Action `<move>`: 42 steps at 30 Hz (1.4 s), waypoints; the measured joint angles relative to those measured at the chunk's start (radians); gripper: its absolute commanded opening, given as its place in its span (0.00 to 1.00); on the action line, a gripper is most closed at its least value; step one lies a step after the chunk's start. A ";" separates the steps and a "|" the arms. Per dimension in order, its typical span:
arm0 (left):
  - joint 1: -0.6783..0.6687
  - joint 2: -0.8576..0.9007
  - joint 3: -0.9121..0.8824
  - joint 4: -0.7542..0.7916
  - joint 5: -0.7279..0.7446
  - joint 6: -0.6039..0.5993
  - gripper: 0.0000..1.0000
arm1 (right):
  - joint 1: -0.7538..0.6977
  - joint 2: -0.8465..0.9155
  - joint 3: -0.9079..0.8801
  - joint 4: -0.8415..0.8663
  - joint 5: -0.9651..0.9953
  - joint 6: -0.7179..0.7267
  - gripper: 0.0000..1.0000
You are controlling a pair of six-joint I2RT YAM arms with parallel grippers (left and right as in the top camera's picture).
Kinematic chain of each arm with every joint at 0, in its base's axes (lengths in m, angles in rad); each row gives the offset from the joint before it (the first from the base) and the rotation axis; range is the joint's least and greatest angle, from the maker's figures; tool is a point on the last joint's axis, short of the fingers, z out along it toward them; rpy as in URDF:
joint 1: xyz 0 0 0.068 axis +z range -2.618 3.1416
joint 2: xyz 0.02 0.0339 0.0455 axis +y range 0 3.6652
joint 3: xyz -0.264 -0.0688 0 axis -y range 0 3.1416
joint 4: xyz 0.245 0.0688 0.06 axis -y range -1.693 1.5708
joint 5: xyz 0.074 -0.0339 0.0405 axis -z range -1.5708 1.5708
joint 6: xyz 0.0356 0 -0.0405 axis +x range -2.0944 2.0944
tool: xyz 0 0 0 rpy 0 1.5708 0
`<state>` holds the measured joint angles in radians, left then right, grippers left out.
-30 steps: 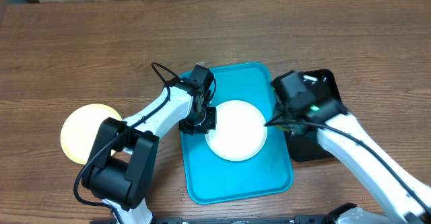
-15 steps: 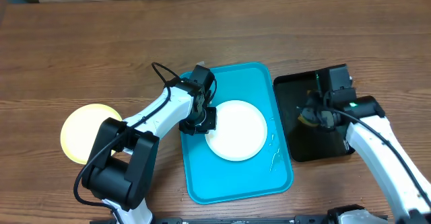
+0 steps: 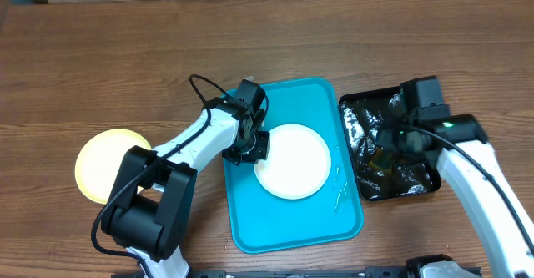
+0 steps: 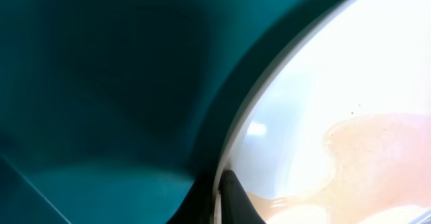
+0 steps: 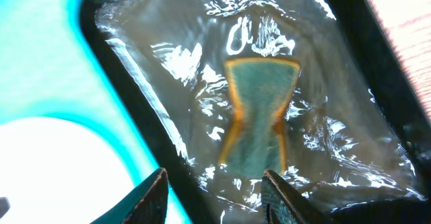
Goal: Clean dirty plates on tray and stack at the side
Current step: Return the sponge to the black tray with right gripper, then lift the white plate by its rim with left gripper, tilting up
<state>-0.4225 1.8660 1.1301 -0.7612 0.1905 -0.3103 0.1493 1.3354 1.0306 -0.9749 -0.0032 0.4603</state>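
- The left gripper point(image 3: 254, 151) is clenched on the rim of the white plate point(image 3: 292, 161), which lies in the turquoise tray point(image 3: 292, 228).
- The right gripper point(image 5: 215, 190) hangs with jaws parted, holding nothing, just above the sponge point(image 5: 259, 116) in the wet black tray point(image 3: 417, 186).
- A pale yellow plate point(image 3: 100, 161) sits on the worktop point(image 3: 250, 44), well apart from the left gripper.

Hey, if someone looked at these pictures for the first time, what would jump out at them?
The bright turquoise tray at mid-table stands out, with a white plate on it whose rim the left gripper pinches. To its right, a wet, glinting black tray holds a green sponge under the open right gripper. A pale yellow plate sits far left.
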 measured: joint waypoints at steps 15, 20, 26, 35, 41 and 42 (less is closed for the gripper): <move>0.007 -0.104 0.115 -0.262 -0.061 0.033 0.04 | 0.000 -0.248 0.073 -0.171 -0.045 -0.009 0.60; 0.048 -0.263 0.159 -0.304 -0.067 0.030 0.04 | 0.000 -0.248 0.073 -0.172 -0.045 -0.009 0.61; 0.146 -0.378 0.159 -0.327 -0.062 0.029 0.04 | 0.000 -0.248 0.073 -0.177 -0.045 -0.009 0.61; 0.071 -0.382 0.162 -0.236 -0.061 0.014 0.04 | -0.002 -0.248 0.073 -0.216 -0.052 0.012 0.61; -0.032 -0.342 0.249 -0.164 -0.093 -0.031 0.04 | -0.072 -0.248 0.073 -0.257 -0.099 0.048 0.62; -0.053 -0.328 0.275 -0.140 -0.102 -0.035 0.04 | -0.103 -0.248 0.073 -0.267 -0.106 0.053 0.62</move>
<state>-0.4755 1.5375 1.4048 -0.9012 0.0887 -0.3450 0.0460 1.0874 1.1034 -1.2419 -0.1089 0.5133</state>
